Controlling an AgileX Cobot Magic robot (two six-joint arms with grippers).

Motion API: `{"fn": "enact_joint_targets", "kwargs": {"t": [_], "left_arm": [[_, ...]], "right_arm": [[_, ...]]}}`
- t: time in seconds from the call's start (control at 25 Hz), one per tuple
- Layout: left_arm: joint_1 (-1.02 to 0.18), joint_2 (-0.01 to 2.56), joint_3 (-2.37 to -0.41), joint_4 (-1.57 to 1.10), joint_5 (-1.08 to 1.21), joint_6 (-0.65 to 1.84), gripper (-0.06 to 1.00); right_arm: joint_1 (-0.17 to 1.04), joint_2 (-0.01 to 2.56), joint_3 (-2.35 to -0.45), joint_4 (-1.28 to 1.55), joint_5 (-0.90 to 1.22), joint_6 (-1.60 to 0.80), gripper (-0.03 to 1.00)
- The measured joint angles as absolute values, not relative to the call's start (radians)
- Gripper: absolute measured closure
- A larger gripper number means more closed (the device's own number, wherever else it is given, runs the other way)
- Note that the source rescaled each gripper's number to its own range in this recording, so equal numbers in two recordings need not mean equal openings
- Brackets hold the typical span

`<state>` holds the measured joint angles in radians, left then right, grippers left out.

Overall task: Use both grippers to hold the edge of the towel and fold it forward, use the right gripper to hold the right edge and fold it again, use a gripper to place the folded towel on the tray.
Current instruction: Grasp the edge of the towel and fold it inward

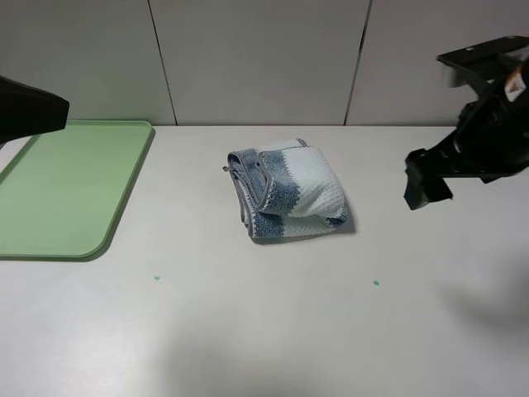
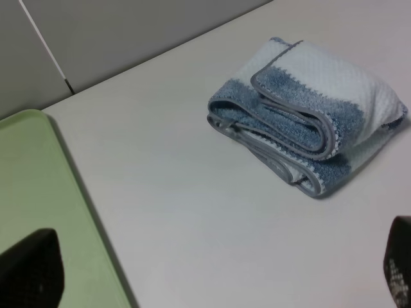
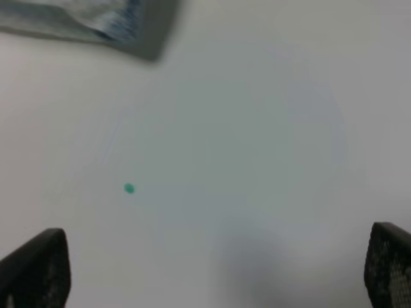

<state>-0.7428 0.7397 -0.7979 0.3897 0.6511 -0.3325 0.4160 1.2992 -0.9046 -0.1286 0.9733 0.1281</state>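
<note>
The fingers [image 2: 29, 273] of the left gripper [image 2: 214, 273] stand spread wide with nothing between them. Only their dark, textured tips show, over the tray's rim and bare table. The fingers [image 3: 38, 269] of the right gripper [image 3: 212, 269] are just as wide apart and empty, hanging over open table [image 1: 248, 331] where one small green dot [image 3: 129, 188] lies.

Seen from the high camera, the right gripper hangs at 3 o'clock from the towel [image 1: 289, 190], well apart from it. The matte-black left arm [image 1: 29, 112] sits at about 9 o'clock, over the tray's far end.

The towel lies mid-table as a thick, compact folded bundle, not on the tray. It has white waffle weave, plush blue-grey stripes, and a thin grey hem [image 2: 295, 125] curving along the stacked layers.

The tray [image 1: 66, 190] is at 9 o'clock from the towel, with open tabletop between them. It is smooth pale-green plastic with rounded corners and a low raised rim.

The table is smooth and off-white, and a second green dot [image 1: 156, 278] lies at 7 o'clock from the towel.
</note>
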Motion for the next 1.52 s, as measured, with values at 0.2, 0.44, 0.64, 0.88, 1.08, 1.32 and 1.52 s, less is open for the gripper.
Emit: {"fn": "enact_joint_targets", "kwargs": {"t": [0.2,0.44,0.64,0.88,1.08,1.32,1.52], "left_arm": [[-0.743,0.74,-0.798,0.39,0.651,-0.332,-0.06],[-0.743,0.74,-0.798,0.39,0.651,-0.332,-0.06],[-0.743,0.74,-0.798,0.39,0.651,-0.332,-0.06],[-0.743,0.74,-0.798,0.39,0.651,-0.332,-0.06],[-0.743,0.74,-0.798,0.39,0.651,-0.332,-0.06],[-0.743,0.74,-0.798,0.39,0.651,-0.332,-0.06],[-0.743,0.74,-0.798,0.39,0.651,-0.332,-0.06]], "right_arm": [[0.256,1.126,-0.738,-0.086,0.914,0.127,-0.03],[0.098,0.889,-0.587,-0.044,0.919,0.094,-0.03],[0.017,0.66,-0.532,-0.026,0.965,0.074,-0.03],[-0.023,0.43,-0.525,-0.024,1.024,0.036,-0.03],[-0.023,0.265,-0.502,-0.008,1.03,0.0,-0.03],[-0.023,0.088,-0.5,0.015,1.027,-0.03,-0.03],[-0.023,-0.004,-0.5,0.028,1.027,-0.054,-0.03]]}}
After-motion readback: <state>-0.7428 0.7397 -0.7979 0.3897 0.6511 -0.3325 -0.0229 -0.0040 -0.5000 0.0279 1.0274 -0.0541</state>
